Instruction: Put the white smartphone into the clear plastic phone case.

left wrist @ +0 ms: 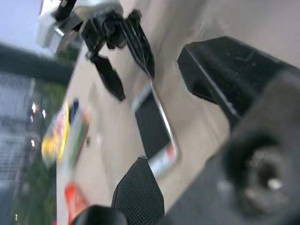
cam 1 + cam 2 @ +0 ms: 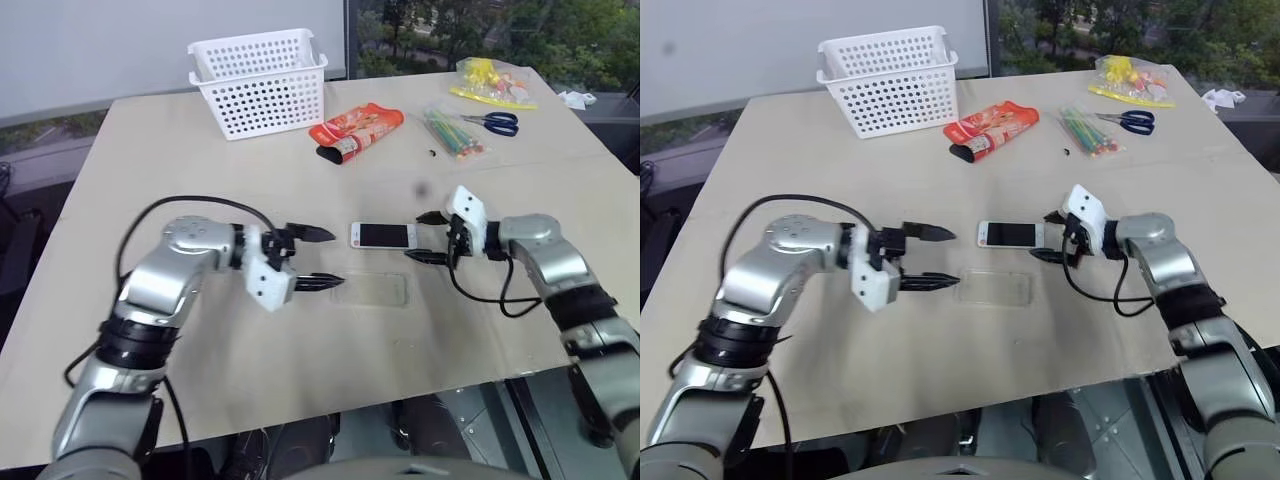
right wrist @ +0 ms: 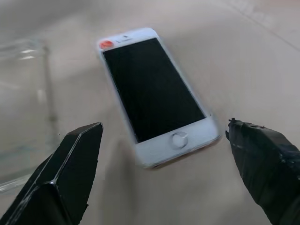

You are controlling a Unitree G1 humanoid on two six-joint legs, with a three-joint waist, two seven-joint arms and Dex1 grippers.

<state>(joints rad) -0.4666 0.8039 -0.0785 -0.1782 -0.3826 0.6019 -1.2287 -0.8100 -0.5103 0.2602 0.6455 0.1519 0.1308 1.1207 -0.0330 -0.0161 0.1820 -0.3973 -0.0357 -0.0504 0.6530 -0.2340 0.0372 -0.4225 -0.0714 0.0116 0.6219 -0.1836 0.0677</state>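
Observation:
The white smartphone (image 2: 382,236) lies flat and screen up in the middle of the table, and the right wrist view shows its dark screen (image 3: 154,96) close up. The clear plastic phone case (image 2: 370,290) lies empty just in front of it, a little apart. My right gripper (image 2: 416,238) is open at the phone's right end, one finger on each side, not touching it. My left gripper (image 2: 330,258) is open and empty just left of the phone and case. In the left wrist view the phone (image 1: 152,126) lies between my left fingers (image 1: 140,187) and the right gripper.
A white basket (image 2: 260,85) stands at the back left. A red snack packet (image 2: 358,130), a bag of coloured pencils (image 2: 455,132), scissors (image 2: 497,122) and a yellow bag (image 2: 492,82) lie at the back right. The table's front edge (image 2: 400,395) is near.

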